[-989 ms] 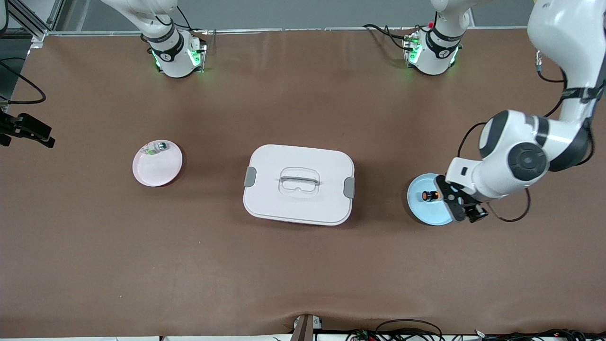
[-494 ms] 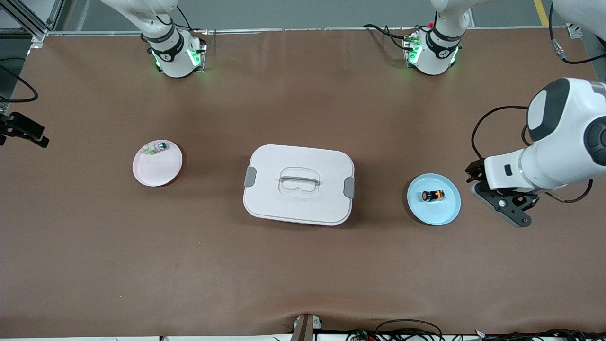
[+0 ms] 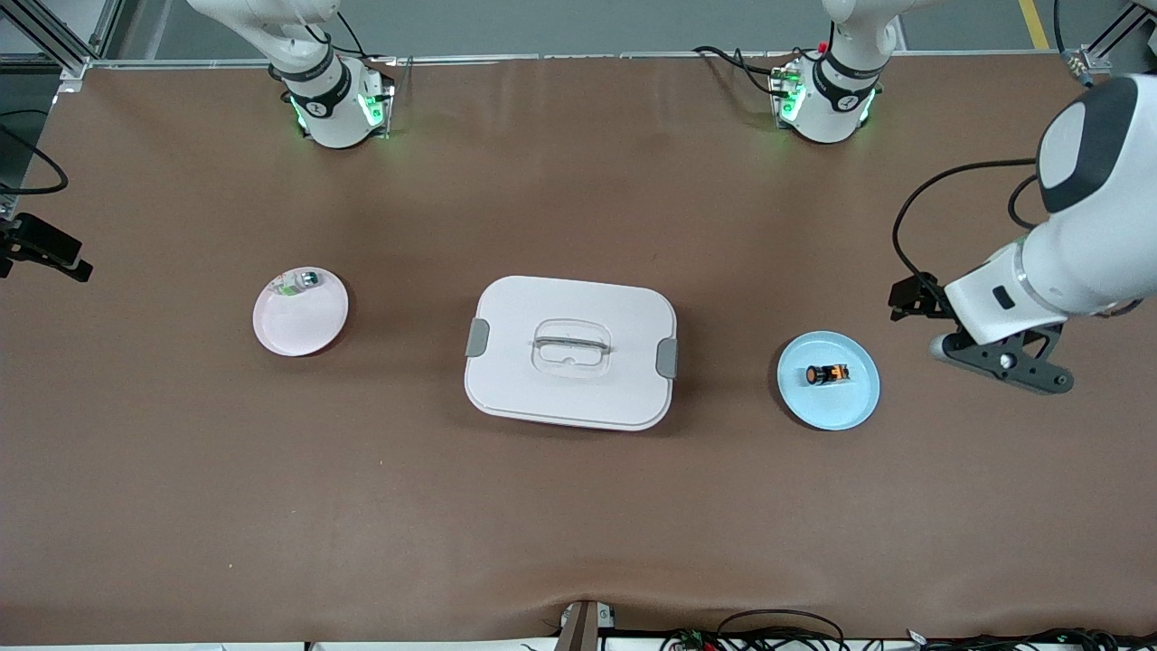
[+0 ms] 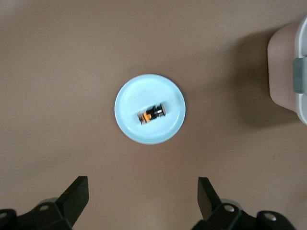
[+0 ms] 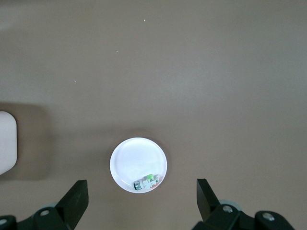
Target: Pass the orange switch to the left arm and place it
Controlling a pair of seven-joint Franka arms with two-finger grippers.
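Left gripper, fingers spread and empty, hangs over bare table beside the blue plate, where the orange switch lies lengthwise along the table; right gripper waits open over the pink plate.

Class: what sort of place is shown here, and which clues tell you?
Likely a robotics lab: two bench-mounted arms, the left arm visible, a brown-matted table, loose cables and staged props like the box.
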